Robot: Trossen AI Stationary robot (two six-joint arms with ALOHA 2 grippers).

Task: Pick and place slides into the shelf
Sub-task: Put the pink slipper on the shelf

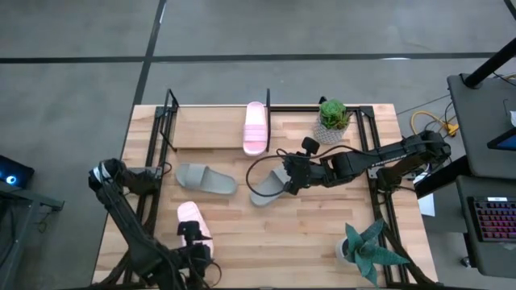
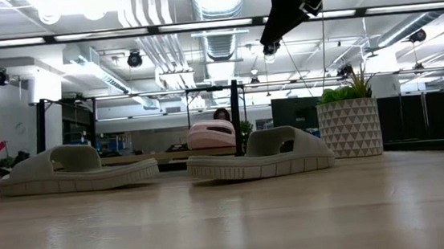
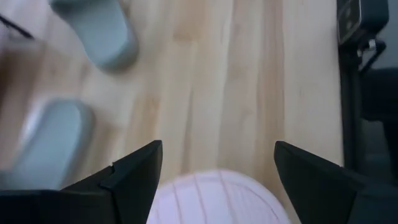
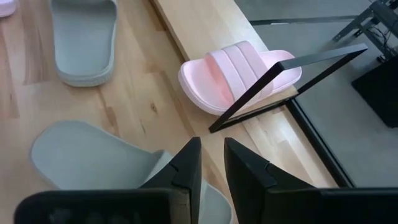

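One pale pink slide (image 1: pixel 255 127) lies on the shelf (image 1: pixel 210 127) at the table's far side. Two grey-green slides rest sole-down on the tabletop, one (image 1: pixel 205 178) left of centre, one (image 1: pixel 266 188) at centre. My right gripper (image 1: pixel 284 182) hangs well above the centre one (image 2: pixel 261 155), with only a narrow gap between its fingers (image 4: pixel 211 155) and nothing in it. A second pink slide (image 1: pixel 192 219) lies near the front edge. My left gripper (image 3: pixel 217 155) is wide open above it, a finger to either side of its rounded end (image 3: pixel 214 199), apart from it.
A potted plant in a white patterned pot (image 1: pixel 333 119) stands at the shelf's right end. Another plant (image 1: pixel 367 250) stands at the near right corner. Black metal uprights and rods (image 4: pixel 280 81) frame the shelf. Bare wood lies between the slides and the right edge.
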